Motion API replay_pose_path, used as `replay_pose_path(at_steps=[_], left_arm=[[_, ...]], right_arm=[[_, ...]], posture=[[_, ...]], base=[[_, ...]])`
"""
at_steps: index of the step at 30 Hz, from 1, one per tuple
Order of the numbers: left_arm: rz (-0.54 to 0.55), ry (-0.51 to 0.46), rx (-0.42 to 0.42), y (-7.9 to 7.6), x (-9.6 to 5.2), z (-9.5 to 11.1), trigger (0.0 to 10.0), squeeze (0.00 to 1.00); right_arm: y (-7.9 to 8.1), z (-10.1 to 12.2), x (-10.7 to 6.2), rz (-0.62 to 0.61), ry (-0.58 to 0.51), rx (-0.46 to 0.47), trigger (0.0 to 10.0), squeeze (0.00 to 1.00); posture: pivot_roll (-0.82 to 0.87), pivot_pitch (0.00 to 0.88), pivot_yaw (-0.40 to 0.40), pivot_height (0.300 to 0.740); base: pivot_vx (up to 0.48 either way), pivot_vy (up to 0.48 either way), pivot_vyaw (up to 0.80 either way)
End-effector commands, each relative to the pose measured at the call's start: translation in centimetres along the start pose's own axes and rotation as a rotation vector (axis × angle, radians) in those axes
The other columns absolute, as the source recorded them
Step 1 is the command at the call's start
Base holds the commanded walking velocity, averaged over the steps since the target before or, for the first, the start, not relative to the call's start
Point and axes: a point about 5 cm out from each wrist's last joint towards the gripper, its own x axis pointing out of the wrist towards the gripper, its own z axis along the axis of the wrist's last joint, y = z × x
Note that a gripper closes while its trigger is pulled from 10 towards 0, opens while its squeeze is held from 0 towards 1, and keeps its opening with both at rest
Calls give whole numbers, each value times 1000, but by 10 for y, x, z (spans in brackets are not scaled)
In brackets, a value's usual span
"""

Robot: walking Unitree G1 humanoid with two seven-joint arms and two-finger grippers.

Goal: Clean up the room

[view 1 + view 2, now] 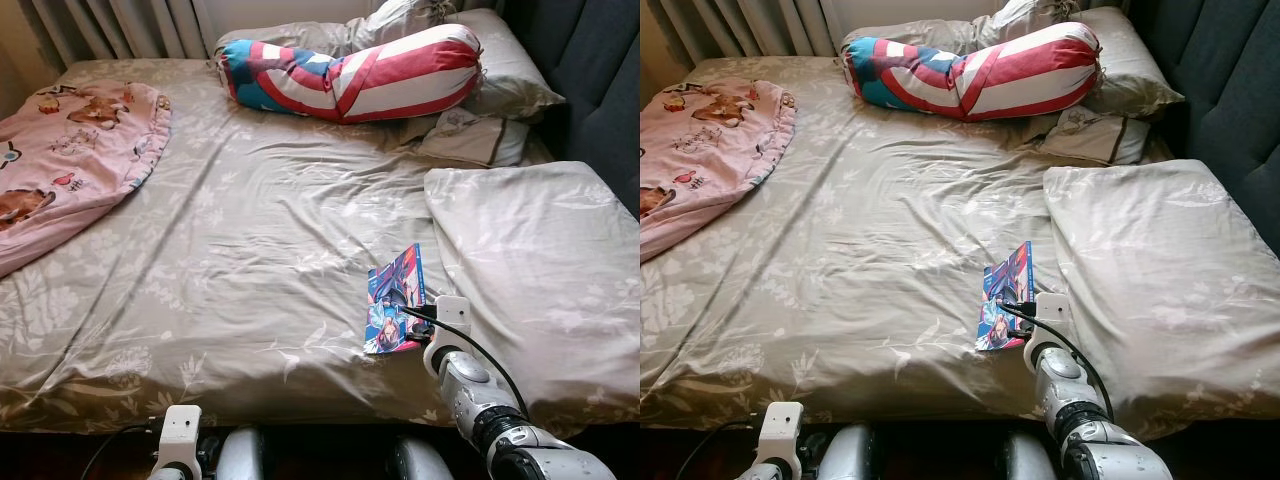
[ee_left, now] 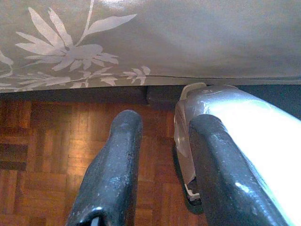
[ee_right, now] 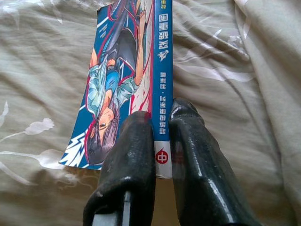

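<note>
Well, from the head cameras the comic book (image 1: 394, 298) lies on the bedspread (image 1: 250, 260) near the side edge, just beside the big pillow (image 1: 545, 270), with the right gripper (image 1: 425, 318) at its near end. The left gripper (image 2: 162, 160) hangs low by the bed's side over the wooden floor (image 2: 42, 155), fingers parted and holding nothing. Along the right wrist, the two fingers (image 3: 129, 160) pinch the book's spine (a thin, light paperback, probably floppy and glossy), so holding at the spine looks sensible.

open: bed sheet (image 1: 250, 250) left of book (image 1: 395, 300) | blocked right: pillow (image 1: 540, 280) just beside
</note>
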Motion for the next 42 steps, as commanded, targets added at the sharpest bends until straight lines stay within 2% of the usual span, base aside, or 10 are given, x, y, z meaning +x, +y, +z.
replay_pose_path(at_steps=[1, 9, 30, 31, 32, 33, 34, 35, 37, 42], left_arm=[[-2, 62, 4, 2, -4, -15, 10000, 0], [-3, 62, 4, 1, -4, -15, 10000, 0], [-1, 64, -1, 1, -4, -16, 10000, 0], [-1, 64, -1, 1, -4, -16, 10000, 0], [-1, 64, -1, 1, -4, -16, 10000, 0], [-1, 64, -1, 1, -4, -16, 10000, 0], [-1, 64, -1, 1, -4, -16, 10000, 0], [-1, 64, -1, 1, -4, -16, 10000, 0], [-2, 64, 0, 1, -4, -15, 10000, 0], [-2, 64, -1, 1, -4, -15, 10000, 0]], right_arm=[[-5, 5, 0, -20, -25, -9, 10000, 0], [-7, 15, 1, -29, -46, -25, 10000, 0], [-2, 12, 2, 10, -22, -107, 10000, 4], [-2, 13, 2, 10, -23, -108, 10000, 224], [-2, 13, 2, 11, -24, -110, 10000, 286], [-2, 13, 2, 11, -25, -111, 10000, 286], [-3, 14, 2, 7, -29, -117, 10000, 678], [-3, 15, 2, 6, -30, -120, 10000, 694], [-4, 16, 2, 0, -34, -129, 10000, 1000], [-8, 19, 2, -30, -52, -152, 10000, 1000]], posture=[[4, 99, 2, 613], [3, 98, 1, 613], [7, 96, -1, 613], [8, 95, 0, 613], [8, 95, 0, 613], [7, 95, -1, 613], [7, 95, -1, 613], [8, 94, -1, 613], [8, 94, -1, 613], [8, 92, 0, 613]], base=[[0, 0, 0], [0, 0, 0], [0, 0, 0], [0, 0, 0], [0, 0, 0], [0, 0, 0], [0, 0, 0], [0, 0, 0], [0, 0, 0], [0, 0, 0]])
